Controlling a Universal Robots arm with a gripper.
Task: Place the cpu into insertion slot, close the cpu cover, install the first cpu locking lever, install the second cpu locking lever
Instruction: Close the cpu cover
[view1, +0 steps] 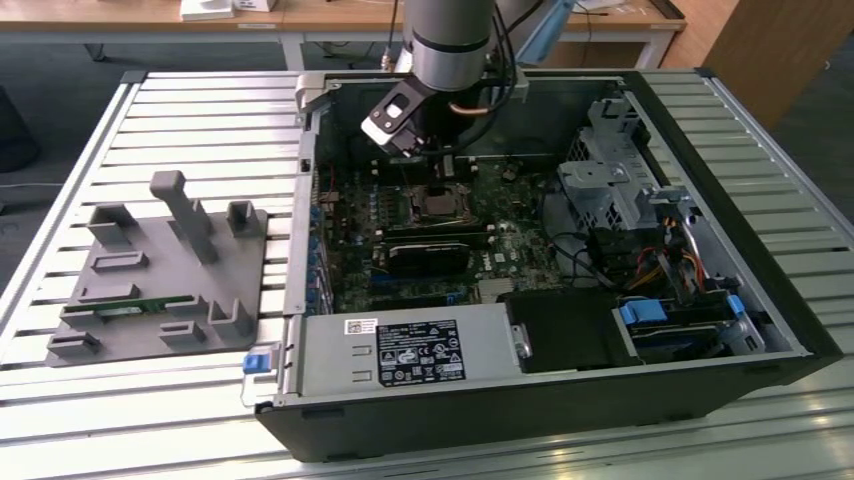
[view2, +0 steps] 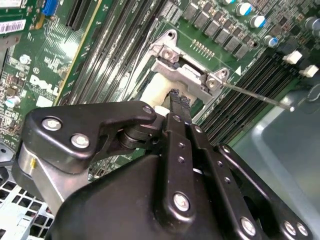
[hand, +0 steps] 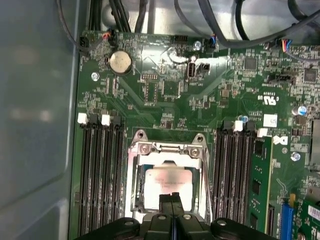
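Observation:
In the first wrist view the cpu lies in the insertion slot, its silvery-beige top showing through the cut-out of the cpu cover, which lies flat around it. My gripper is shut with nothing between its fingers, its tips right over the cpu's edge. The second wrist view shows the gripper at the socket, the cpu beside the tips, the cover's hinge end and a thin locking lever sticking out from one corner. In the exterior view the gripper hangs over the slot.
Long black memory slots flank the socket on both sides. A coin battery and cables sit further along the board. A black card, power supply and drive cage crowd the case. A grey fixture plate lies at the exterior view's left.

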